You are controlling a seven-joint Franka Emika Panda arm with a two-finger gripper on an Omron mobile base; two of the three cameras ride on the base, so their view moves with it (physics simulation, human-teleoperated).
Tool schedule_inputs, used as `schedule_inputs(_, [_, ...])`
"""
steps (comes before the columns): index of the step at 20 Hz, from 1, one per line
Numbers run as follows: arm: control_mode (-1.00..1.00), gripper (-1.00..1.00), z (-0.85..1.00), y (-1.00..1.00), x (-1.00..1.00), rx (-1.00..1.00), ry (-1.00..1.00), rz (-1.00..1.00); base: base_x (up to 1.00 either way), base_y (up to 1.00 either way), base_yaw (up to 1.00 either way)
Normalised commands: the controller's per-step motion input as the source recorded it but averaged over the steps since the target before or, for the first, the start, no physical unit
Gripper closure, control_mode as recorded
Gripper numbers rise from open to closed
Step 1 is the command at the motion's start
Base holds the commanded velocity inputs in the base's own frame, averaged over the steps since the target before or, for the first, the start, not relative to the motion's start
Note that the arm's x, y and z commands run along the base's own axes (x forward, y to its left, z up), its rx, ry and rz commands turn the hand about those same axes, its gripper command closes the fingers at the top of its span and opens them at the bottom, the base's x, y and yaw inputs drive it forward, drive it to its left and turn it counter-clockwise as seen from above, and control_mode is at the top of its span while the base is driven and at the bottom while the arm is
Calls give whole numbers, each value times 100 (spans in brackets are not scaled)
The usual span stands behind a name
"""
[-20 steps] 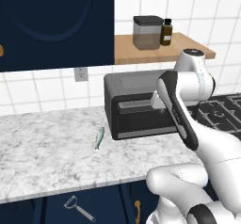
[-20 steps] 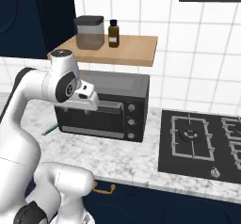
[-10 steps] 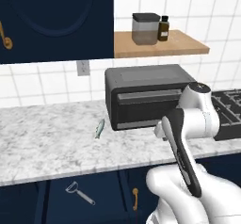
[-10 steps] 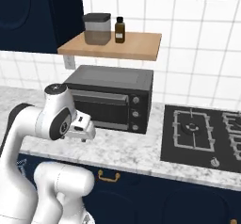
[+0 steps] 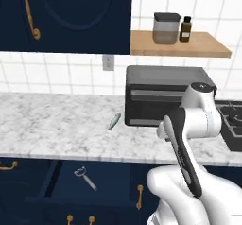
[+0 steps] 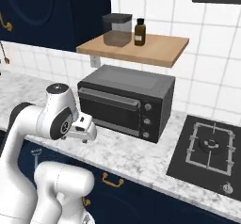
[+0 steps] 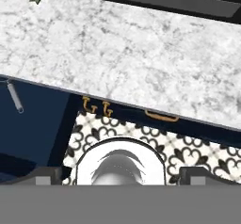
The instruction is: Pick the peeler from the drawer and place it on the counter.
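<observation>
While the hand (image 6: 87,130) hung empty by the counter (image 5: 56,125), jaws spread wide ready to grab, the peeler (image 5: 85,177) lay flat in the open drawer (image 5: 71,186) below, well apart, awaiting pickup.

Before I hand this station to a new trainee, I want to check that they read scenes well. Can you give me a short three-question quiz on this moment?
1. True or false: the peeler lies on the counter.
2. What sits beside the toaster oven on the marble? A) small blue-grey fish-shaped object B) a mug C) a plate
3. Fill in: the end effector fingers are ____.

Key: 1 false, it lies in the open drawer. 2 A. 3 open.
</observation>
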Motion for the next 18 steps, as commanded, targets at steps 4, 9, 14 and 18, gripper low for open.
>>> schedule_inputs(4, [100, -100, 0, 0, 0, 0, 0, 0, 0, -29, 56])
schedule_inputs(9, [100, -100, 0, 0, 0, 0, 0, 0, 13, 0, 59])
schedule_inputs(14, [100, -100, 0, 0, 0, 0, 0, 0, 39, -7, 53])
schedule_inputs(18, [-100, -100, -43, -7, 33, 0, 0, 28, 0, 0, 0])
